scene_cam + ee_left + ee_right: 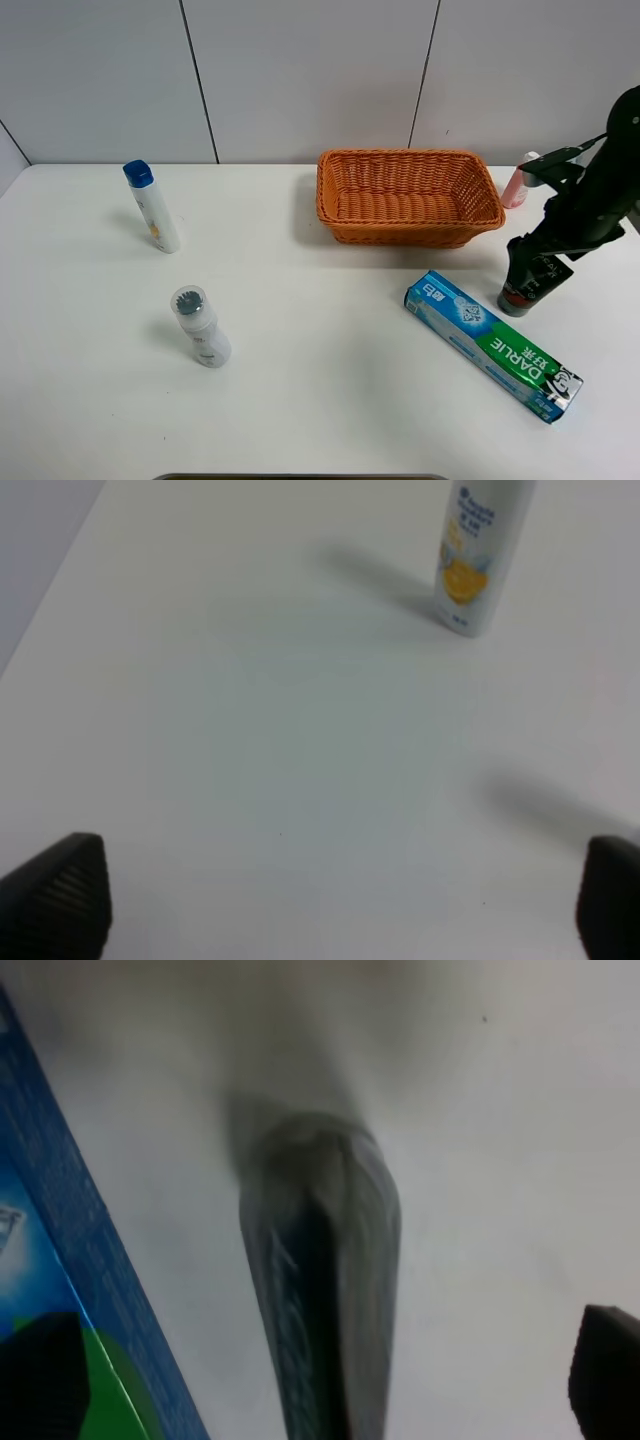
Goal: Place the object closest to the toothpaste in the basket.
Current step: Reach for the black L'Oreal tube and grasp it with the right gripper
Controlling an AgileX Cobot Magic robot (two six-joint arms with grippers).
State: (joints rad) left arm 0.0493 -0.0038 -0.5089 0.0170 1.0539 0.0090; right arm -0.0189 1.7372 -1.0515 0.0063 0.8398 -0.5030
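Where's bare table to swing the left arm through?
The widest bare stretch is the table centre, bordered by the grey-capped bottle, basket and toothpaste box. The front left corner is free too. Crowded right: dark tube at the right gripper, pink bottle beside the basket.

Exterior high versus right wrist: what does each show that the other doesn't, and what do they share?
Only exterior high: the wicker basket, the pink bottle at its right end, and the blue-capped bottle and grey-capped bottle far left. Only right wrist: the right claw open, its fingertips wide apart on either side of the dark tube, neither touching it. Both: the dark tube and the Darlie toothpaste box beside it.
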